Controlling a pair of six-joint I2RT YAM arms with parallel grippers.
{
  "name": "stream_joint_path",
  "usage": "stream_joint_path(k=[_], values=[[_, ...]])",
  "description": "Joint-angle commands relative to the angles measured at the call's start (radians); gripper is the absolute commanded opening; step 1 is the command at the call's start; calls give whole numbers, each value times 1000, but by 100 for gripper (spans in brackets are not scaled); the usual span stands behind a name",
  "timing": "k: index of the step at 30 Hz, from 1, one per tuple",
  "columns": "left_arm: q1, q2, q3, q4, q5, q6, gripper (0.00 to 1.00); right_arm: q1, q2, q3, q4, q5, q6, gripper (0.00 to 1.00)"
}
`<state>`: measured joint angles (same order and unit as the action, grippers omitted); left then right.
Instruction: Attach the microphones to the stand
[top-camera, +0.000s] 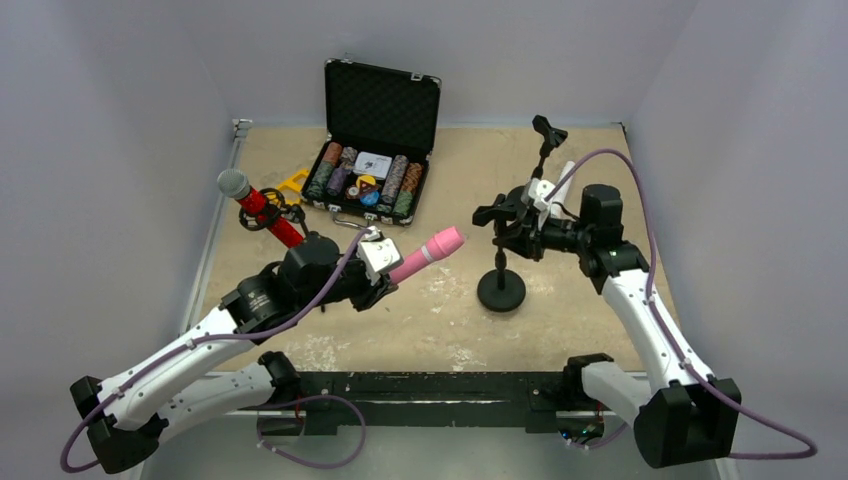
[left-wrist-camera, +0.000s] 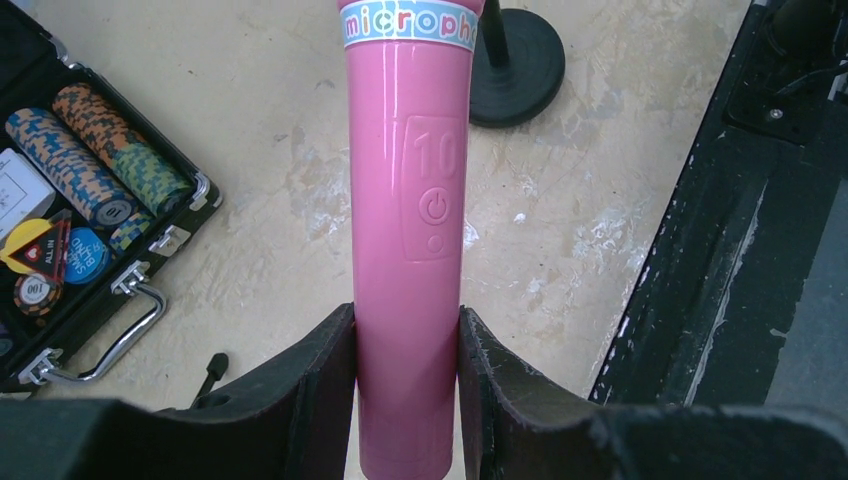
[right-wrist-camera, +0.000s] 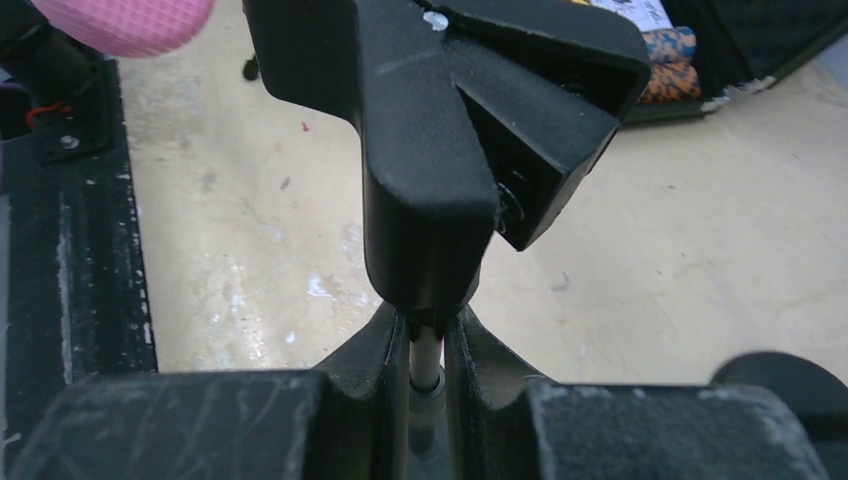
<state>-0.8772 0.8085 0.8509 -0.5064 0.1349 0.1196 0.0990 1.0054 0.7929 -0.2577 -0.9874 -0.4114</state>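
**A:** What sits where on the table (top-camera: 460, 160)?

**B:** The stand (top-camera: 501, 290) is right of centre in the overhead view, with its round base on the tabletop and its pole upright. The right gripper (right-wrist-camera: 425, 330) is clamped on the thin pole just beneath the black clip (right-wrist-camera: 440, 150).

**A:** And the microphone to be fitted?

**B:** The pink microphone (top-camera: 425, 255) is off the table at centre frame, held by the left gripper (left-wrist-camera: 408, 335). Its fingers (left-wrist-camera: 320, 380) pinch the lower handle from both sides, so the left arm is the one carrying it.

**A:** Which way does it lie?

**B:** In the overhead view its long axis runs from lower left to upper right. The butt is at the gripper and the mesh head points toward the stand. The head is near the clip but apart from it, on its left. The right wrist view catches the head in its upper left corner.

**A:** And the next move?

**B:** My guess is the right gripper bringing the stand leftward to the pink microphone. The red microphone (top-camera: 262, 208) stands tilted at mid-left.
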Motion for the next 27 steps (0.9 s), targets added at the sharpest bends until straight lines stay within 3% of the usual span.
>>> stream_joint_path(k=[1, 7, 21, 24, 27], values=[[4, -24, -11, 78, -30, 29, 0, 79, 29, 103, 80, -28, 52, 0], [4, -33, -21, 90, -46, 38, 0, 139, 45, 106, 103, -44, 80, 1], [4, -41, -27, 94, -43, 41, 0, 139, -17, -85, 133, -34, 3, 10], [4, -44, -28, 94, -43, 41, 0, 129, -37, -96, 92, -37, -26, 13], [4, -47, -29, 95, -41, 41, 0, 110, -64, -125, 64, -41, -53, 22]])
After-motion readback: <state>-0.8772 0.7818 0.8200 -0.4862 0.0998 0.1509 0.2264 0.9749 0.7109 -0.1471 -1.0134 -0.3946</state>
